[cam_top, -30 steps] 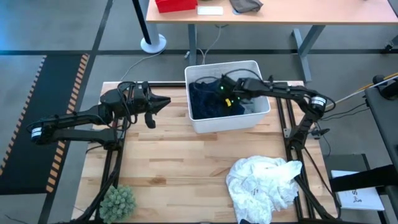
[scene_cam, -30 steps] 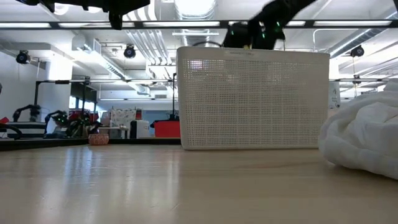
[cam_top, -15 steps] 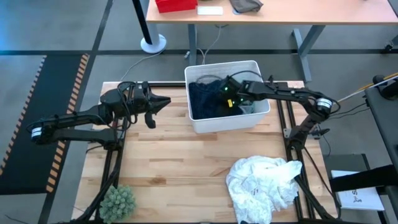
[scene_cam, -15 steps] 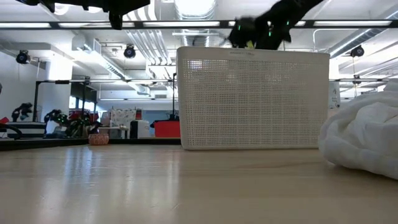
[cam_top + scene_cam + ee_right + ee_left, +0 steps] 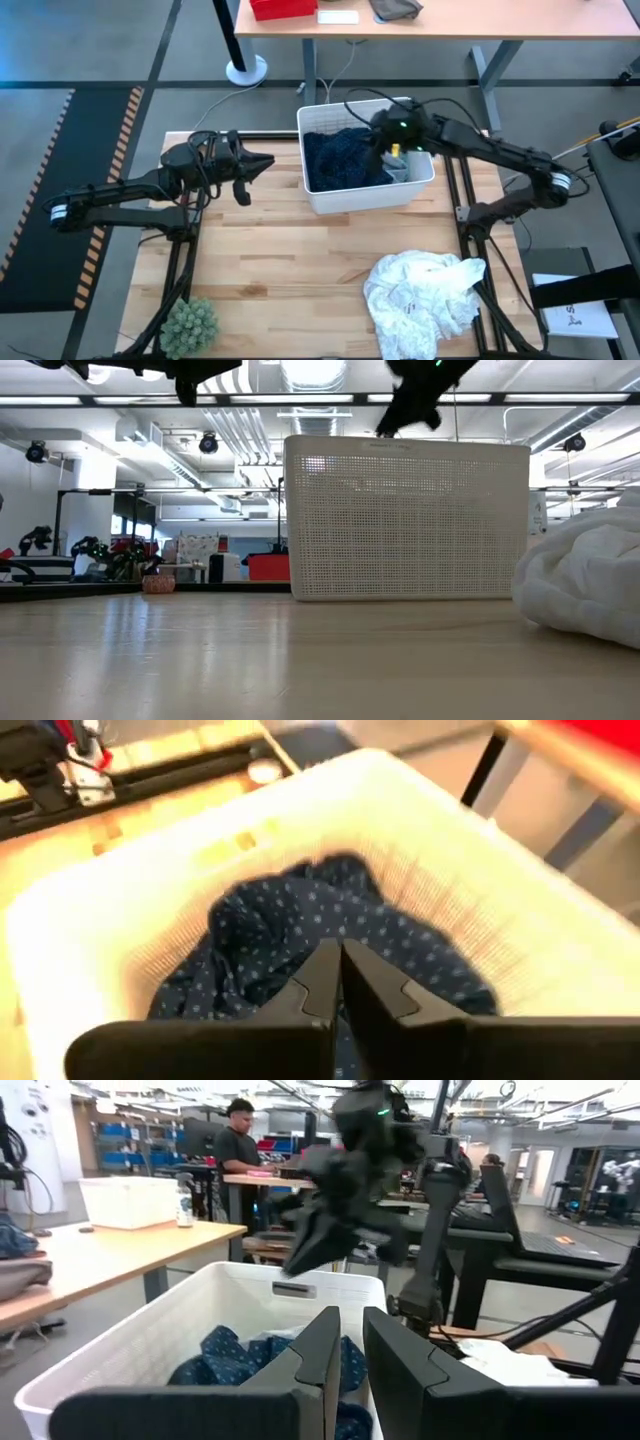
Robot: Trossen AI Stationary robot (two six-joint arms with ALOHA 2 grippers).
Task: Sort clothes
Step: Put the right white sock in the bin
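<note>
Hovering over the perforated white bin (image 5: 318, 196), the right pincer (image 5: 338, 982) is pressed together above crumpled navy dotted fabric (image 5: 340, 160); left pincer (image 5: 345, 1350) also pressed together, parked beside.

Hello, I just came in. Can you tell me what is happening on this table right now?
The robot is sorting clothes. Its right gripper hangs above the white bin, fingers shut and holding nothing, over a navy patterned garment lying inside. The left gripper waits beside the bin, shut too. A large white garment lies on the table's near right part, and a green spiky plant stands at the near left corner.
</note>
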